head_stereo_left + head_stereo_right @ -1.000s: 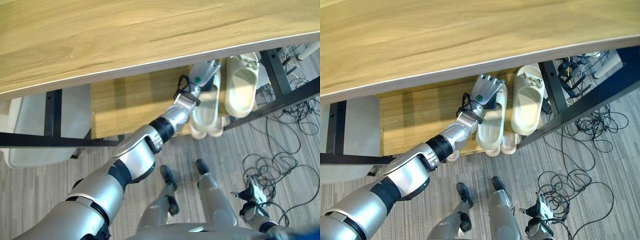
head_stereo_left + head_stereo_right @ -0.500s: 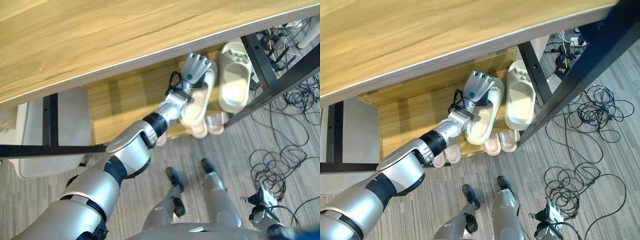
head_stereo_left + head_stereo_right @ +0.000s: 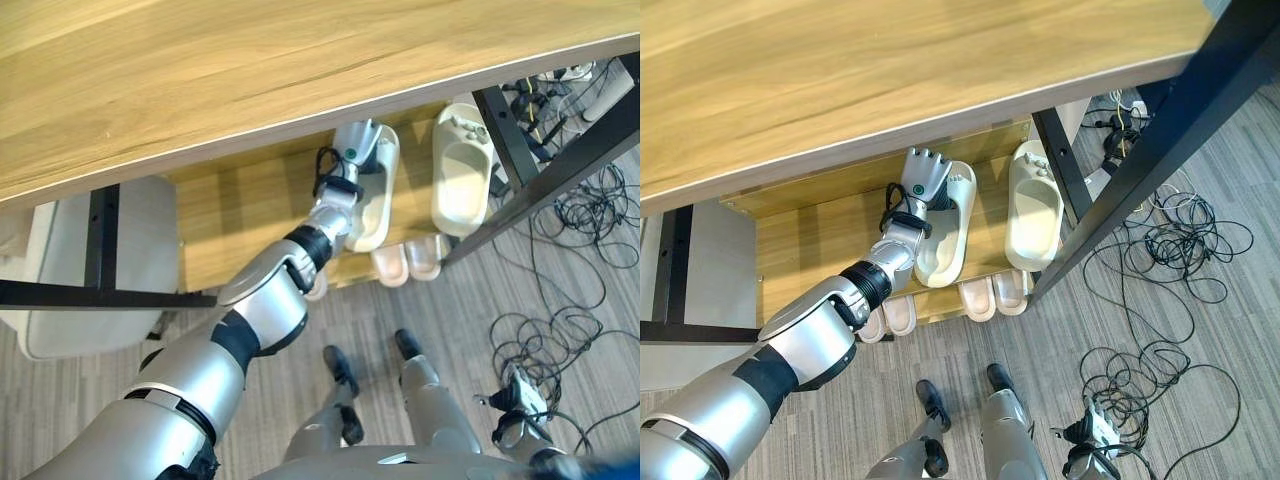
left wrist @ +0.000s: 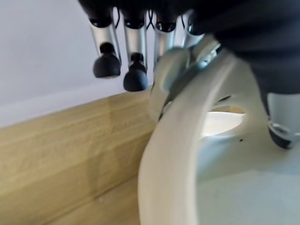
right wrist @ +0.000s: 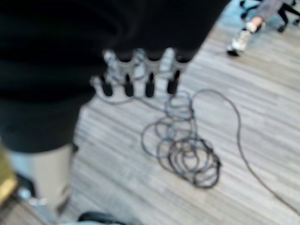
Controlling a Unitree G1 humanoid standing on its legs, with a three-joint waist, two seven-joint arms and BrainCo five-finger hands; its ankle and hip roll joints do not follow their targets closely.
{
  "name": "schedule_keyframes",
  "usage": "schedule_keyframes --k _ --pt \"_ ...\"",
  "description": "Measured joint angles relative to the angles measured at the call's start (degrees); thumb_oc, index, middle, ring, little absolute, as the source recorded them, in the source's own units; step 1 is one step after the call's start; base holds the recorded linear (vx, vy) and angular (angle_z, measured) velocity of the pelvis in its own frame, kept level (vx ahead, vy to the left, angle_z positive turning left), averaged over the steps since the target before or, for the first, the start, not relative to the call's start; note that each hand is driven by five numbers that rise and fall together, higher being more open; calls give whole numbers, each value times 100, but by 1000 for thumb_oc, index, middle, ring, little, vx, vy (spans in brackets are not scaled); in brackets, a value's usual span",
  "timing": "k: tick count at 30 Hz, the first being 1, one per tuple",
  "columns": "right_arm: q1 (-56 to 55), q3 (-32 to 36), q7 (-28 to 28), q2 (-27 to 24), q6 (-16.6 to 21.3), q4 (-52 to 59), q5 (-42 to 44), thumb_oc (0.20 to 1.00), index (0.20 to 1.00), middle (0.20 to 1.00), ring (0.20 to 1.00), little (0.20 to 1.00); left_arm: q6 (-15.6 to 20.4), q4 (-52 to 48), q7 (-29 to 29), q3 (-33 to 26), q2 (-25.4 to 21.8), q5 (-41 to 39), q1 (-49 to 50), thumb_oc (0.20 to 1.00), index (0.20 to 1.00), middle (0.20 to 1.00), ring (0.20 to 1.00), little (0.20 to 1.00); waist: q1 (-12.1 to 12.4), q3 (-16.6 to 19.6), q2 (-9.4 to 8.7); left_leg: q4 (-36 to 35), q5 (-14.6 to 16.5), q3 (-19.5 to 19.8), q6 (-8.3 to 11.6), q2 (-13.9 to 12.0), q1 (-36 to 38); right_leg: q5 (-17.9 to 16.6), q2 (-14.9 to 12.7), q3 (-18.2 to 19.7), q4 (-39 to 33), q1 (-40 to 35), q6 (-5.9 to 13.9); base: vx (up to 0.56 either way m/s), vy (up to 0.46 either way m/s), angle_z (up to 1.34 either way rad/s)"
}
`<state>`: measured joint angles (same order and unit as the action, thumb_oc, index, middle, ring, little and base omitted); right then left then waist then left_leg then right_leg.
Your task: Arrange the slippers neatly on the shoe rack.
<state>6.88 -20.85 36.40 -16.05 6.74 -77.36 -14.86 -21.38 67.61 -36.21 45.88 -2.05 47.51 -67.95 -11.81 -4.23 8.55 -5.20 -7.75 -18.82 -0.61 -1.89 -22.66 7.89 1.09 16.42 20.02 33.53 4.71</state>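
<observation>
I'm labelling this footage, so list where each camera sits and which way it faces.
Left eye view: on the head, looking down at the shoe rack; left arm reaches in.
Right eye view: same scene; left hand on a cream slipper.
Left wrist view: along the fingers, which hold that slipper's strap.
Right wrist view: faces the floor; right hand idle.
The eye views share both slippers.

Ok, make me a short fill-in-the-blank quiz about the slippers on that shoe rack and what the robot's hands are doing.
1. The left hand grips the cream slipper on the rack's ____ shelf.
2. The second cream slipper lies to the held one's ____.
3. The pink slippers sit on the shelf ____ the cream ones.
4. The right hand hangs over the ____, holding nothing.

Missing words: middle; right; below; floor
</observation>
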Motion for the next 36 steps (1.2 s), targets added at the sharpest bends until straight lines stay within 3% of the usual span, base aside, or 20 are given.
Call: schedule_keyframes --k 8,9,10,11,13,14,15,16,21,27,36 --pt "-1 2 -18 100 -2 3 5 1000 1000 1000 1000 1000 -209 183 -42 -377 294 -656 -26 200 200 200 200 200 5 68 -79 1 -23 39 -5 5 1 -1 -12 -29 -5 -16 0 8 -1 2" --pt "-1 2 -18 99 -3 4 6 1000 1000 1000 1000 1000 -215 190 -42 -377 297 -662 -26 272 272 272 272 272 4 68 -79 1 -25 39 -3 5 1 -1 -11 -29 -2 -14 0 0 0 0" --pt "-3 5 -20 99 -2 2 6 1000 1000 1000 1000 1000 -227 201 -44 -383 309 -762 -26 426 426 426 426 426 3 68 -79 0 -27 38 -1 3 1 -3 -8 -29 0 -10 -3 0 0 0" --pt "-3 6 -20 99 -2 2 7 1000 1000 1000 1000 1000 -232 217 -47 -386 318 -811 -29 501 501 501 501 501 1 68 -79 0 -27 37 0 1 1 -4 -6 -28 1 -7 -4 0 0 0" --pt "-4 20 -20 98 -3 1 12 1000 1000 1000 1000 1000 -303 234 -43 -387 375 -818 -44 529 529 529 529 529 6 69 -78 0 -27 36 2 -1 0 -5 -5 -28 2 -4 -6 0 0 0" --pt "-4 20 -20 98 -3 1 13 1000 1000 1000 1000 1000 -312 236 -42 -387 383 -820 -43 799 799 799 799 799 7 69 -78 -1 -26 35 2 -1 -1 -5 -5 -27 2 -3 -7 0 0 0" --pt "0 21 -21 98 -4 3 14 1000 1000 1000 1000 1000 -311 236 -41 -383 389 -821 -42 950 950 950 950 950 10 69 -77 0 -26 35 2 -2 -3 -6 -5 -27 2 1 -8 0 0 0" --pt "8 21 -26 98 -9 5 71 1000 1000 1000 1000 1000 -301 221 -34 -378 408 -828 -42 1000 1000 1000 1000 1000 35 73 -77 0 -26 36 2 -2 -4 -6 -5 -27 3 0 -8 0 0 0" --pt "3 18 -33 97 -10 2 123 1000 1000 1000 1000 1000 -171 209 -54 -398 368 -892 -8 1000 1000 1000 1000 1000 41 78 -75 0 -27 36 1 -1 -4 -7 -4 -28 5 0 -9 0 0 0" --pt "4 19 -88 133 -77 12 148 1000 1000 1000 1000 1000 276 141 -285 -1155 408 -1917 66 1000 1000 1000 1000 1000 34 125 -73 0 -27 35 2 -3 -4 -7 -2 -28 13 6 -10 0 0 0" --pt "3 17 -124 147 -149 251 381 1000 1000 1000 1000 1000 736 106 -175 -1261 414 -3049 187 1000 1000 1000 1000 1000 133 324 -19 1 -62 80 -4 -1 -3 -8 -11 -69 59 -13 -10 -1 -5 2"
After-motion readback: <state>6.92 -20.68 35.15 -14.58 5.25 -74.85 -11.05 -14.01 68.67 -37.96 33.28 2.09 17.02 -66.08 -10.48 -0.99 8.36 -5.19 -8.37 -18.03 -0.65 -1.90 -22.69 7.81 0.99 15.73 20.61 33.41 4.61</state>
